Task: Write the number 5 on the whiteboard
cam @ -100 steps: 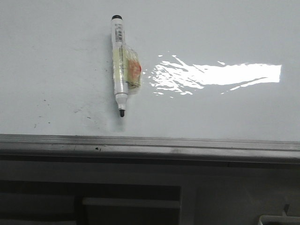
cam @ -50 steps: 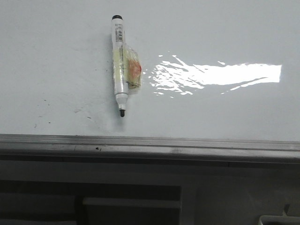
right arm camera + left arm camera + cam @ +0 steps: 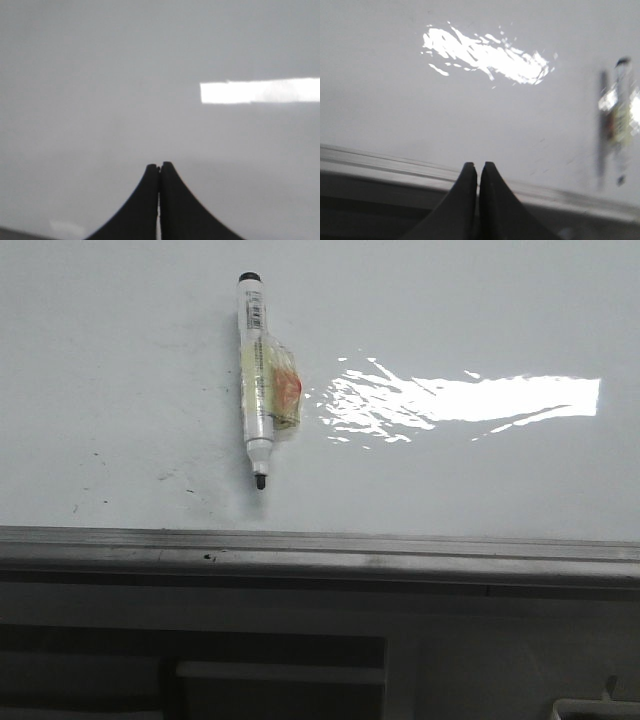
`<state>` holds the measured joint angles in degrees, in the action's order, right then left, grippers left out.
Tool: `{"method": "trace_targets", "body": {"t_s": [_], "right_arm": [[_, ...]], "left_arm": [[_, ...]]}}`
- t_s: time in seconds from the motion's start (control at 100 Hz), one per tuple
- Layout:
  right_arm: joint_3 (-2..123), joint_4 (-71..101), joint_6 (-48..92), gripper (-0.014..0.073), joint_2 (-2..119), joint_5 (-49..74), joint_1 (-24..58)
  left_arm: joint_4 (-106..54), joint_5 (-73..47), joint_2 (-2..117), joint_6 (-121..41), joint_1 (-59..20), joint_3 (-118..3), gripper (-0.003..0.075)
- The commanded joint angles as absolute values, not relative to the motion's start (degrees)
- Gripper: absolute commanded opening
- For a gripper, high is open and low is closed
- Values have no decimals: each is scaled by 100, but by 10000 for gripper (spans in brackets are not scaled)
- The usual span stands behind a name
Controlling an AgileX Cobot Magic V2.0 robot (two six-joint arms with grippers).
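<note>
Presently both sets of jaws are pressed together, holding nothing: left gripper over the grey edge rail, right gripper above bare whiteboard. Uncapped marker lies flat on the board, tip toward the rail. Only specks, no digit visible.

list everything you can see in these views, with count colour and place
whiteboard: one, glossy white, fills the upper front view, bright glare at its right; no number 5 on it yet
marker: one, white barrel with black end and dark tip, uncapped, taped wrap at its middle, lying on the board left of the glare
edge rail: one, grey metal, along the board's near edge
grey panels: below the rail
left gripper: one, black, shut, empty, over the rail
right gripper: one, black, shut, empty, over bare board
</note>
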<state>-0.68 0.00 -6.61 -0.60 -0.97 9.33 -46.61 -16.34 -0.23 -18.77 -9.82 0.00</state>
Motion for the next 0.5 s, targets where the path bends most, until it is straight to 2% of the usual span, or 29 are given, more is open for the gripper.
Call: {"method": "trace_targets", "body": {"t_s": [0.0,0.09,0.24,0.36,0.49], "right_arm": [[-195,737,-732,-45,-159,-1007,894],[-195,1094,-732,-45,-159,-969,894],[-137,1390,-744,-45,-159,-842,894],[279,1453,-744,-45,-148,-571,894],[1090,1192,-473,-44,9,426,894]], "left_arm": [[-6372,-1050,-179,-1847,-984,132,-20],[-7092,-651,-179,-1847,-984,132,-20],[-7866,-849,-179,-1860,-984,109,-20],[-7377,-1135,-169,-2161,-984,-235,-20],[-6118,-1446,119,-2356,-972,-988,-20]]}}
